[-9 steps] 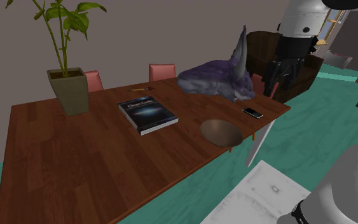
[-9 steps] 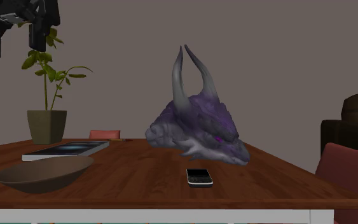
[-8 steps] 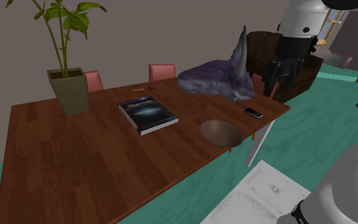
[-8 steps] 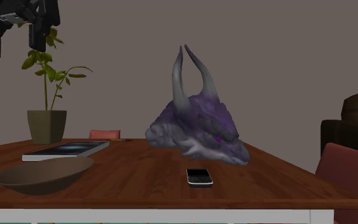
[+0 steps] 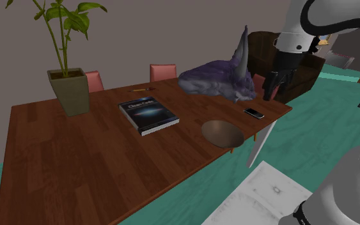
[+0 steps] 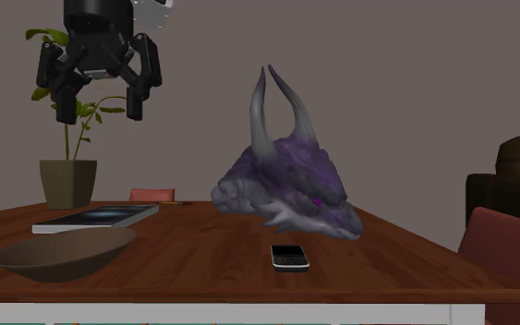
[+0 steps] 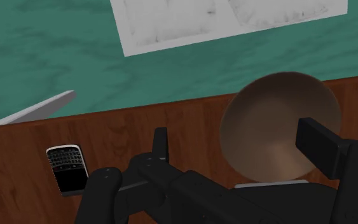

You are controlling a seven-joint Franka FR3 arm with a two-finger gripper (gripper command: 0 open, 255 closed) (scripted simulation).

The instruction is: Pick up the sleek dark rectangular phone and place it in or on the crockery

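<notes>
The brown wooden worktop (image 5: 76, 166) carries everything. A large stretch of bare wood lies at the shoulder view's left and front. At its far side rests a purple dragon head (image 5: 217, 80) with two grey horns, the biggest thing there. Toward the far left corner in the shoulder view stands a potted plant (image 5: 70, 89), a square olive pot holding green leafy stems. A dark book (image 5: 148, 114) lies flat near the middle.

The brown bowl (image 5: 222, 133) sits close to the worktop's near edge, and in the wrist view its smooth inner surface shows plain and brown. Between the bowl and the phone (image 5: 254, 113) there is a strip of bare wood.

The phone lies flat and face up near the worktop's right corner in the shoulder view, in front of the dragon head and close to the edge. In the second exterior view its long axis points away from the camera, about toward the dragon head. The wrist view shows a keypad at one end and a dark screen at the other.

The black claw (image 6: 101, 114) hangs high above the worktop, fingers spread apart with nothing between them. It seems to hang over the bowl and phone area, though depth is hard to judge.
</notes>
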